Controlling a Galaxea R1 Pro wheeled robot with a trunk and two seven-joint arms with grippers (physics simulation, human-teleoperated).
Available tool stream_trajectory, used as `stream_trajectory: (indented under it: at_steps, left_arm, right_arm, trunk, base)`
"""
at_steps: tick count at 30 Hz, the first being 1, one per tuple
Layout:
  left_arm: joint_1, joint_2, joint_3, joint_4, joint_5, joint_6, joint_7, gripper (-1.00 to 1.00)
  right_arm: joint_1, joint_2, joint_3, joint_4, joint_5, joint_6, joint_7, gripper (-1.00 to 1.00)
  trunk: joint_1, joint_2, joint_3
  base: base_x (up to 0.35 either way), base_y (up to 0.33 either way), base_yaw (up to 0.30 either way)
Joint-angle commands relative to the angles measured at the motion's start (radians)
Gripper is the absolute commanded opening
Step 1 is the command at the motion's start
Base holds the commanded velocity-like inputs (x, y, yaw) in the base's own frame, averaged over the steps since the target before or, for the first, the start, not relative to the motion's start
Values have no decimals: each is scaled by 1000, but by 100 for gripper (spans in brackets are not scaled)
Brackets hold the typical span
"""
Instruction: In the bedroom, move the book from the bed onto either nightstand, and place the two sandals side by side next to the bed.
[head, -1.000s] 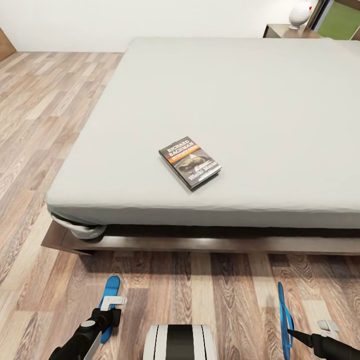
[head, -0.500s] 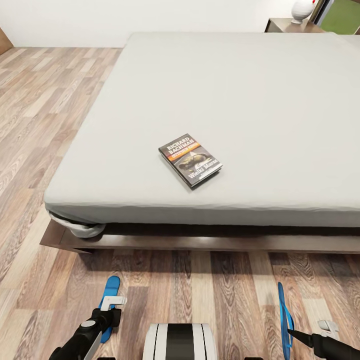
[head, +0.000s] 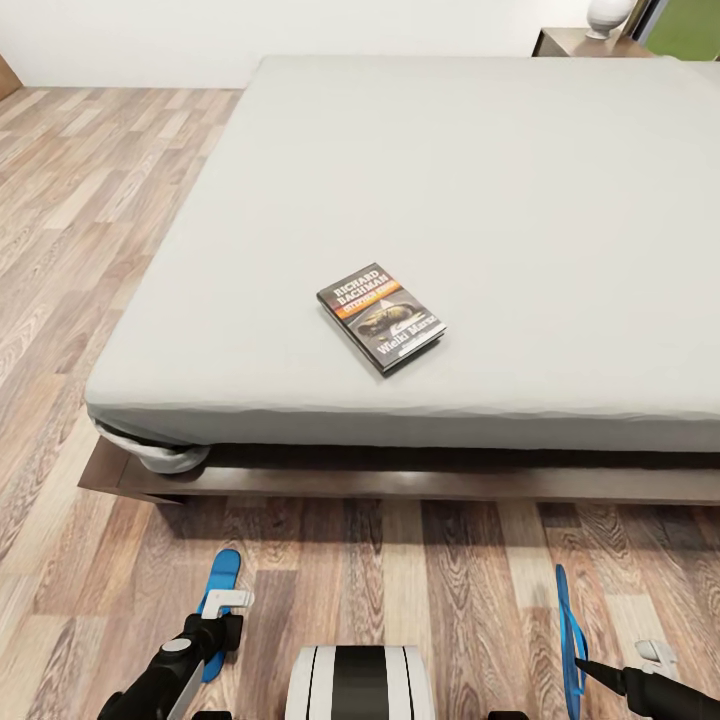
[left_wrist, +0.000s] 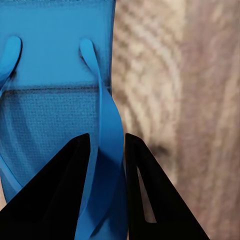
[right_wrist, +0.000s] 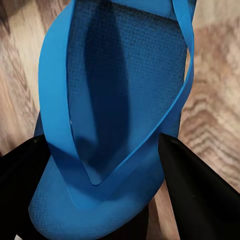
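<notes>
The dark, orange-banded book (head: 381, 318) lies flat on the bed's (head: 500, 180) grey mattress; left fingers (left_wrist: 67, 187) pinch one blue sandal's (left_wrist: 55, 95) strap, right fingers (right_wrist: 192, 190) clasp the other sandal (right_wrist: 120, 110)

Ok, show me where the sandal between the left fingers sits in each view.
Head view: the left sandal is low at the left, over the wood floor in front of the bed.
Left wrist view: left sandal, its strap between the black fingers.
Right wrist view: this is the other sandal.
Shared landmark: the wood floor.
</notes>
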Motion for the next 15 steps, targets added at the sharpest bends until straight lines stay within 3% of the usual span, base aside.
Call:
stream_trajectory:
  at_steps: [1,15]
  left_arm:
    - [1,0,2,8,-6,5,-1,-100]
    - [1,0,2,8,-6,5,-1,-100]
  right_arm:
    - [-2,-1,-6,4,3,-3,4,-100]
    - [-2,0,-5,4,3,-3,4,-100]
  trunk:
    - [0,0,-1]
    - [0,0,-1]
  base:
    - [0,0,0]
    - [0,0,0]
